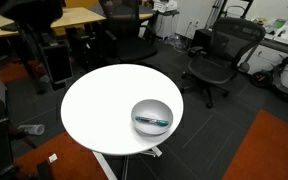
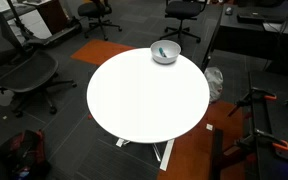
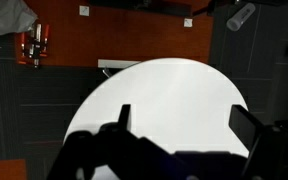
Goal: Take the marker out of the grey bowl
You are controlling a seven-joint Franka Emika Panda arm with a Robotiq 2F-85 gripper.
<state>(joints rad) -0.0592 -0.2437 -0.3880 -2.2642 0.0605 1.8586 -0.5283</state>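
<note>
The grey bowl (image 1: 152, 116) sits near the edge of the round white tabletop (image 1: 99, 105). It also shows in the other exterior view (image 2: 165, 52), at the far edge of the table (image 2: 144, 95). The marker (image 1: 153, 121) lies inside the bowl, dark with a teal-blue section, and shows as a small teal streak (image 2: 162, 52). My arm shows dark at the upper left of the first exterior view. In the wrist view my gripper (image 3: 184, 120) is open and empty, its dark fingers spread wide high above the bare tabletop (image 3: 169, 90). The bowl and marker are out of the wrist view.
Black office chairs (image 1: 216, 55) stand around the table, with others in the other exterior view (image 2: 19, 70). Desks (image 1: 69, 20) stand behind. Orange carpet patches (image 1: 269, 150) lie on the dark floor. A black stand (image 2: 259, 125) is beside the table.
</note>
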